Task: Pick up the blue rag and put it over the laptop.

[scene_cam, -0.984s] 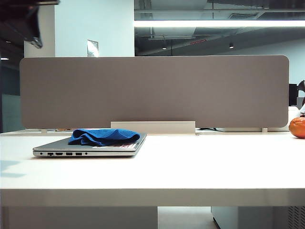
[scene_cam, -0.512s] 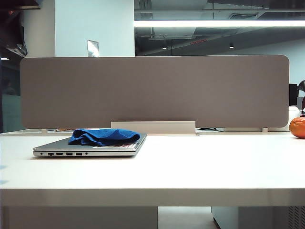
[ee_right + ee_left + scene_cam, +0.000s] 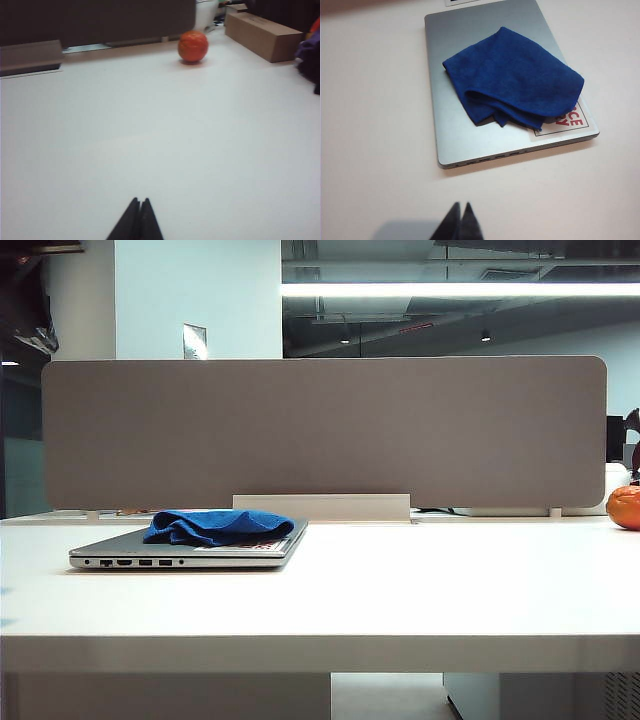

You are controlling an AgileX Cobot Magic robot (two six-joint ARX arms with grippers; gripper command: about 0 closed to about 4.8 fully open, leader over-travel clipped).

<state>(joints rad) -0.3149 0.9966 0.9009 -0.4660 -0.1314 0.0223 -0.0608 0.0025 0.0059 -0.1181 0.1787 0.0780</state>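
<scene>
The blue rag [image 3: 515,75] lies bunched on the laptop [image 3: 455,125], covering only part of the lid; judged risk: the nubby, soft folds could slide on the smooth silver-grey metal if nudged. The left hand [image 3: 458,222] hangs clenched and empty above the white table [image 3: 370,150]; the right hand [image 3: 136,221], likewise clenched, is well apart, well short of an orange ball [image 3: 193,46].

Red sticker [image 3: 567,120] lettering half under blue rag [image 3: 517,75], orange ball [image 3: 625,507] edge-cropped.
</scene>
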